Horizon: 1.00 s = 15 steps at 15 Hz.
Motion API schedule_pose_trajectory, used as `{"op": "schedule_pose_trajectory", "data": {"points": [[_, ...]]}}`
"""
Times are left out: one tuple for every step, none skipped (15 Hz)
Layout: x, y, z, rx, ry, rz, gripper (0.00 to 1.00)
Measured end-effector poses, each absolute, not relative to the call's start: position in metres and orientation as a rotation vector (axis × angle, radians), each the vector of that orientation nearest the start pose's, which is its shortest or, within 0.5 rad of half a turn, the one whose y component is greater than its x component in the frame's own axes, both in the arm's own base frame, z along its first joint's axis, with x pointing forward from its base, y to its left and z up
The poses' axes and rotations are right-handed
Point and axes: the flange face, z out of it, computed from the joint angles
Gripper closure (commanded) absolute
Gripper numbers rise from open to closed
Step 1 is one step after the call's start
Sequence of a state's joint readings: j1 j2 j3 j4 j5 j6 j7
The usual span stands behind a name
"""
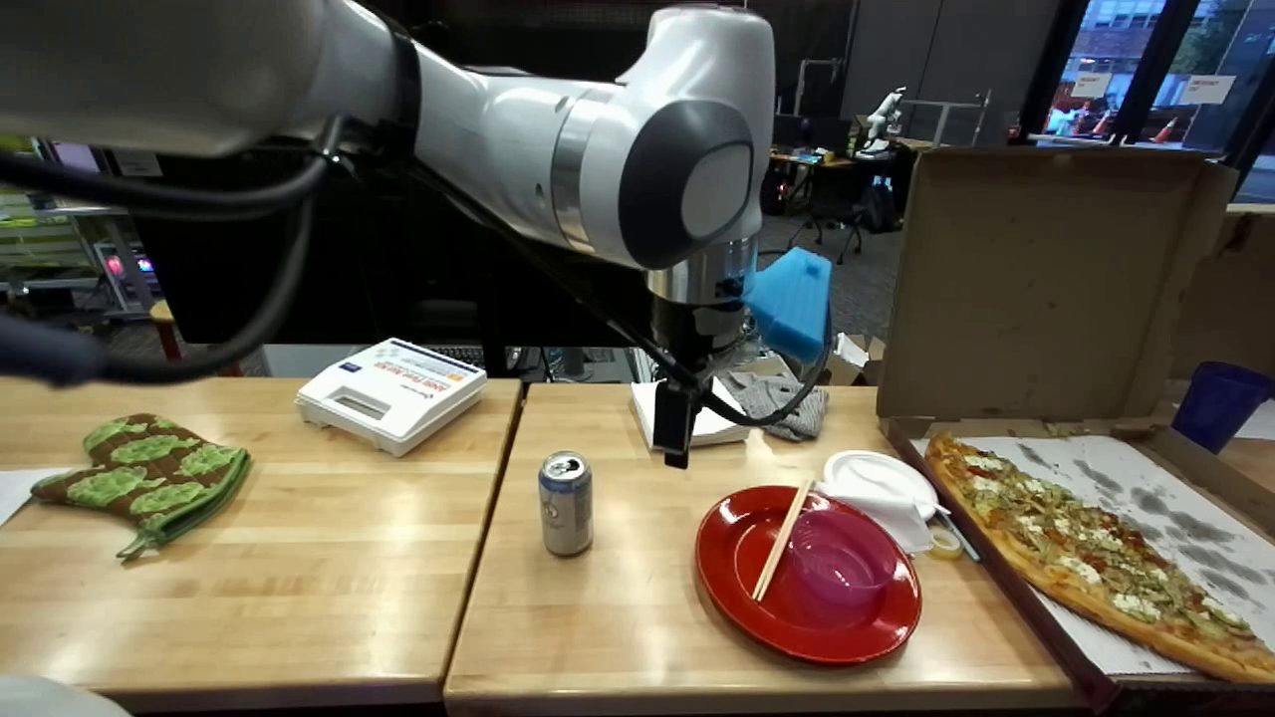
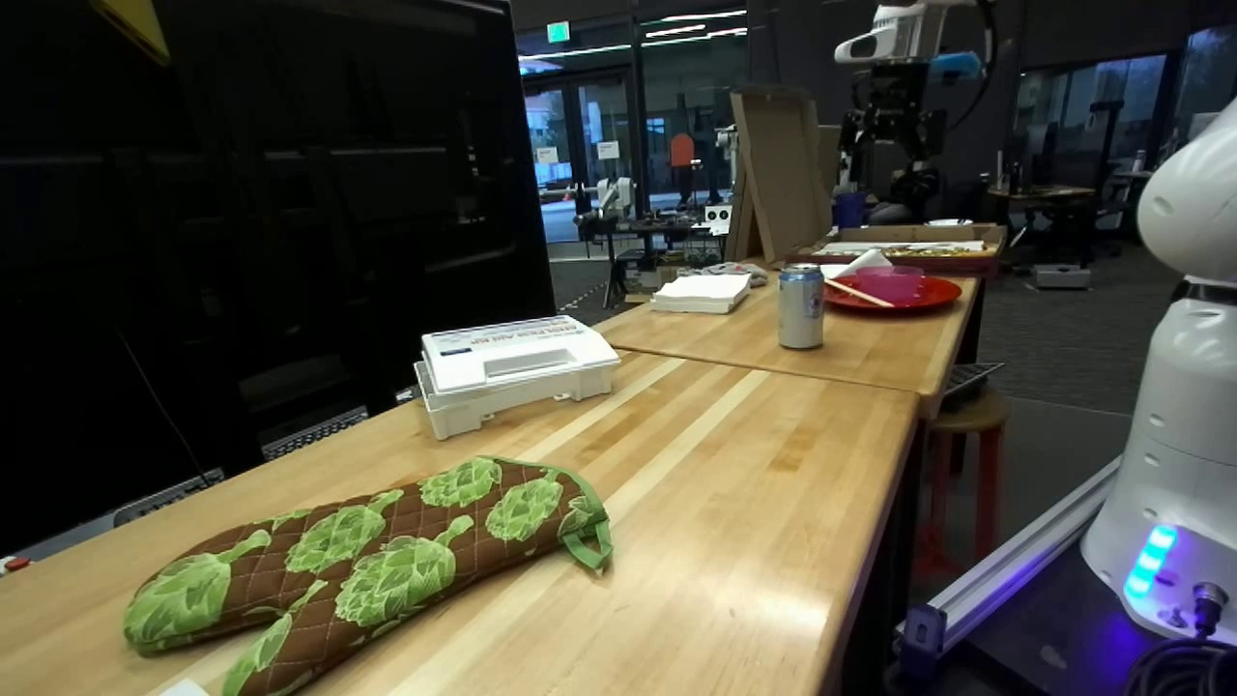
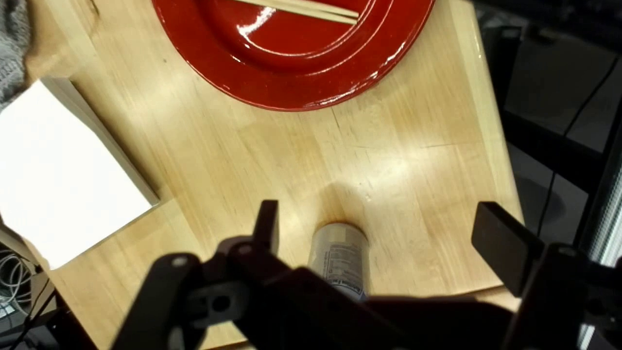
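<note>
My gripper [image 3: 378, 214] hangs in the air above the wooden table, its jaws wide apart with nothing between them. A silver and blue can [image 1: 566, 508] stands upright on the table. In the wrist view the can [image 3: 340, 253] appears below, between the two fingers and nearer the left one; the gripper's body covers its upper end. A red plate [image 1: 719, 568] sits to the right of the can, bearing chopsticks [image 1: 783, 543] and a translucent magenta bowl [image 1: 842, 568]. Behind them is a white-topped flat stack [image 2: 704, 292]. The gripper touches none of these.
An open pizza box [image 1: 1056, 279] with pizza [image 1: 1086, 548] stands at the right. Beside it are a white lid [image 1: 882, 483], a tape roll [image 1: 944, 543] and a blue cup [image 1: 1220, 403]. Grey cloth [image 1: 797, 408], a white first aid case [image 2: 517, 367] and an oven mitt [image 2: 387, 561] lie about.
</note>
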<state>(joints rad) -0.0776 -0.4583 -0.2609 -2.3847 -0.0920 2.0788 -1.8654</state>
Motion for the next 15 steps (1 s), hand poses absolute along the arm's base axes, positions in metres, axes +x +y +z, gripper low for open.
{"op": "schedule_pose_trajectory", "data": {"points": [[0.406, -0.153, 0.488, 2.168, 2.146, 0.155, 0.00], [0.411, -0.152, 0.479, 2.204, 2.135, 0.166, 0.00], [0.417, -0.151, 0.470, 2.239, 2.125, 0.174, 0.00], [0.422, -0.151, 0.461, 2.271, 2.116, 0.180, 0.03], [0.427, -0.150, 0.453, 2.297, 2.110, 0.184, 0.27], [0.432, -0.149, 0.446, 2.319, 2.103, 0.189, 0.27], [0.436, -0.148, 0.440, 2.339, 2.095, 0.190, 0.30], [0.440, -0.147, 0.435, 2.353, 2.088, 0.189, 0.37], [0.444, -0.147, 0.430, 2.366, 2.082, 0.188, 0.44], [0.447, -0.147, 0.427, 2.377, 2.076, 0.186, 0.54], [0.449, -0.147, 0.424, 2.386, 2.070, 0.179, 0.61], [0.452, -0.147, 0.422, 2.393, 2.064, 0.173, 0.68], [0.454, -0.148, 0.420, 2.401, 2.055, 0.169, 0.77], [0.456, -0.149, 0.419, 2.408, 2.046, 0.166, 0.84], [0.457, -0.150, 0.419, 2.416, 2.035, 0.164, 0.92]]}}
